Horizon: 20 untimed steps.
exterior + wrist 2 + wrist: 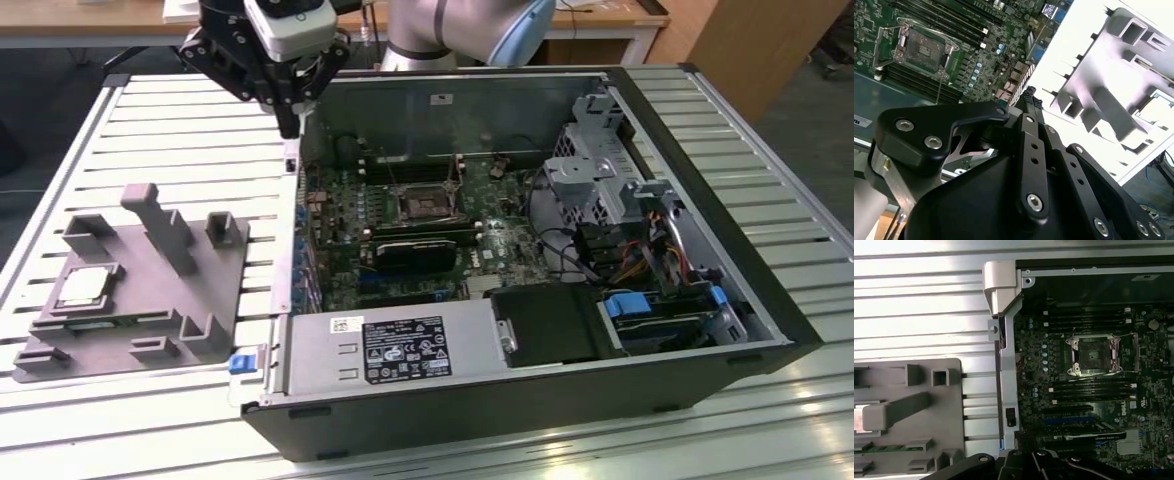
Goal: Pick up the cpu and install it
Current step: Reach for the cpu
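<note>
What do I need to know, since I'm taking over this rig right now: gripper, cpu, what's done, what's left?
Gripper: shut, empty, above the computer case's wall on the exterior view's left.
cpu: lying in the grey block beside the case, untouched.
Socket on the motherboard: empty.
Done: nothing yet.
Left: both the pick-up and the install.

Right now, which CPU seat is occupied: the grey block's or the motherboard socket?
The one on the grey block: the cpu lies in it, silver top up. The motherboard socket is a bare dark square in its metal frame.
</note>
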Motion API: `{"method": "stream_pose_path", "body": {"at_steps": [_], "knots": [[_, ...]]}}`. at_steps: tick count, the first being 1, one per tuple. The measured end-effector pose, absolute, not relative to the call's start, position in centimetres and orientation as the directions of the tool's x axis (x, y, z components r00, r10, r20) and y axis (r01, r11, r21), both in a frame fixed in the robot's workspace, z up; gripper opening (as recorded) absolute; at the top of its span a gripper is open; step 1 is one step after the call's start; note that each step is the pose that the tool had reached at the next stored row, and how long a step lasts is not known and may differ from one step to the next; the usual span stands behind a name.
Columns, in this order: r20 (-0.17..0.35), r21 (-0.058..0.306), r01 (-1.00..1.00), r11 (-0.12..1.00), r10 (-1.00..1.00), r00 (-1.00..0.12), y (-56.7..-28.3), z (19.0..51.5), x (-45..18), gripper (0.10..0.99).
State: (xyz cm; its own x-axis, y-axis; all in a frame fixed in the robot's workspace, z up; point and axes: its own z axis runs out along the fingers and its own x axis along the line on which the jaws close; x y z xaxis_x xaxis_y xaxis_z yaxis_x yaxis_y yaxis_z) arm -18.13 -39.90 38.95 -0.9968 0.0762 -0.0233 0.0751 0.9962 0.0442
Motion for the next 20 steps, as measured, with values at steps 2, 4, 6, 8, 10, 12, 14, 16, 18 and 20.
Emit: {"method": "stream_pose_path", "body": {"at_steps": [2,4,6,8,10,12,14,16,18,20], "knots": [[-0.023,0.044,0.075,0.996,0.076,-0.997,-39.89,38.93,-18.20,0.106],[-0.023,0.044,0.075,0.996,0.076,-0.997,-39.89,38.91,-18.26,0.106],[-0.023,0.044,0.075,0.996,0.076,-0.997,-39.89,38.90,-18.32,0.106],[-0.023,0.044,0.075,0.996,0.076,-0.997,-39.89,38.88,-18.38,0.106],[-0.023,0.044,0.075,0.996,0.076,-0.997,-39.89,38.87,-18.44,0.106],[-0.022,0.044,0.075,0.996,0.076,-0.997,-39.90,38.85,-18.47,0.106],[-0.022,0.044,0.075,0.996,0.076,-0.997,-39.90,38.84,-18.52,0.106],[-0.022,0.044,0.075,0.996,0.076,-0.997,-39.89,38.81,-18.58,0.106],[-0.022,0.044,0.075,0.996,0.076,-0.997,-39.89,38.78,-18.65,0.106],[-0.022,0.044,0.075,0.996,0.076,-0.997,-39.89,38.77,-18.73,0.106]]}}
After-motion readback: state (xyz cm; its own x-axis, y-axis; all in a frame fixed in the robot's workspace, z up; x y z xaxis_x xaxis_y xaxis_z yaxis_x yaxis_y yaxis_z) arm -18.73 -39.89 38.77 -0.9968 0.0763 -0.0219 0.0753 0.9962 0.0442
